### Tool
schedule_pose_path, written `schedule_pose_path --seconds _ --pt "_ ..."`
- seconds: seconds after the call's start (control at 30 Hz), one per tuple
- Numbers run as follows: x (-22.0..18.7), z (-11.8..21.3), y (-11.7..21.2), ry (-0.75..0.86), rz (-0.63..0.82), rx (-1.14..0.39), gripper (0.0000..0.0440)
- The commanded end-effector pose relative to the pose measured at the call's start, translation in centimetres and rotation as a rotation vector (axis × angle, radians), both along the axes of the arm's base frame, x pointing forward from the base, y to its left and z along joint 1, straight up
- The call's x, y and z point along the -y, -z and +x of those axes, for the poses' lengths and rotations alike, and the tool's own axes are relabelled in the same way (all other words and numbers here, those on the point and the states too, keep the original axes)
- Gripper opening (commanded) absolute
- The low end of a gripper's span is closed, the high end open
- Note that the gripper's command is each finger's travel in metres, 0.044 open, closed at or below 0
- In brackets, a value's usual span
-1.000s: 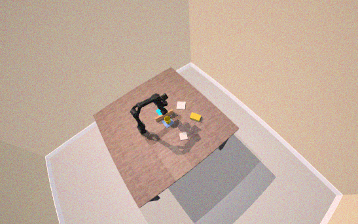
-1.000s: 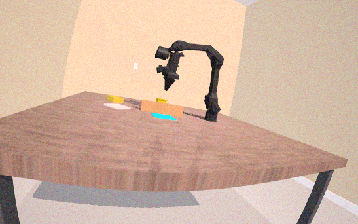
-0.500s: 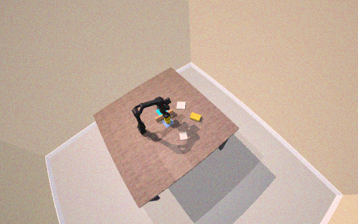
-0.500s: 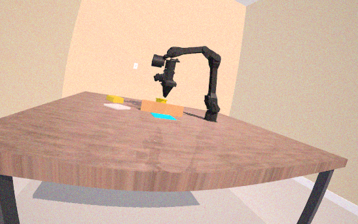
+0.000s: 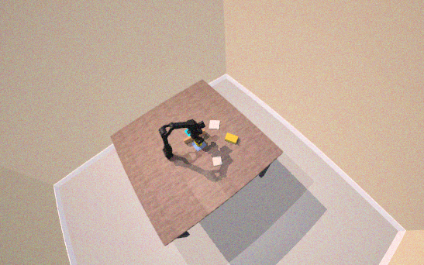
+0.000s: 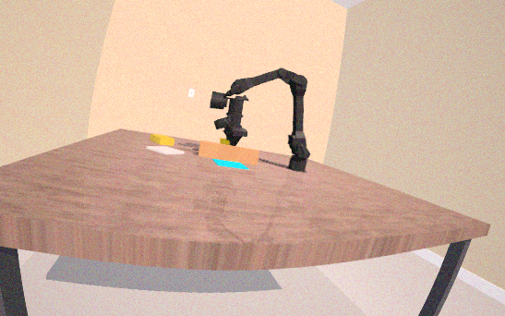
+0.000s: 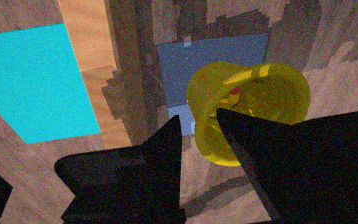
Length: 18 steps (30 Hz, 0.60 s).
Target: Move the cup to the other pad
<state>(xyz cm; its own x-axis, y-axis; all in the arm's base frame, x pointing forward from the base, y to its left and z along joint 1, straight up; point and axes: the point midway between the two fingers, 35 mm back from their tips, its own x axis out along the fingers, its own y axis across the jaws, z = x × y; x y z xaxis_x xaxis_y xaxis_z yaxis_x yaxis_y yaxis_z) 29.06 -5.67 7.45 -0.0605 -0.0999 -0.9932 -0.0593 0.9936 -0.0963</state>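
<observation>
Marbles (image 7: pixel 234 92) mostly hidden by claw (image 7: pixel 197 116)

The top camera looks down from high up and far away. The outside camera looks across the table (image 5: pixel 162 186) (image 6: pixel 230 208) from its side. The wrist camera looks down, up close. All three see the blue-green pad (image 5: pixel 187 132) (image 6: pixel 231 164) (image 7: pixel 40 85).

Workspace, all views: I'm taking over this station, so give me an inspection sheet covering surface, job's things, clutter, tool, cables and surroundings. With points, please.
Surface: brown wood-grain table (image 5: pixel 177 186) (image 6: pixel 267 199), shadows across it.
Job's things: yellow cup (image 7: pixel 300 95) at the blue pad (image 5: pixel 198 147) (image 7: pixel 210 60), something red inside; cyan pad (image 5: pixel 187 132) (image 6: pixel 231 164) (image 7: pixel 35 80) beyond an orange-brown barrier (image 6: pixel 227 152) (image 7: pixel 87 45).
Clutter: yellow block (image 5: pixel 231 138) (image 6: pixel 162 139); two white squares, one (image 5: pixel 214 125) (image 6: pixel 165 150), another (image 5: pixel 217 161).
Tool: tips (image 5: pixel 198 142) (image 6: pixel 234 144) (image 7: pixel 199 114) parted at the cup, grip not established.
Cables: nothing seen.
Surroundings: beige walls, pale floor.
</observation>
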Motion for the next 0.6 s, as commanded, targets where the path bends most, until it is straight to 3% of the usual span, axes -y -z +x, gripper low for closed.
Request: schedule_pose_path --seconds 0.0,0.2,0.57 --pt "0.1 -0.2 1.5 -0.037 0.015 -0.022 0.0143" --pt "0.3 -0.3 2.1 -0.112 0.02 -0.034 0.0005" --pt "0.4 0.4 0.0 -0.186 0.036 -0.009 0.0005"
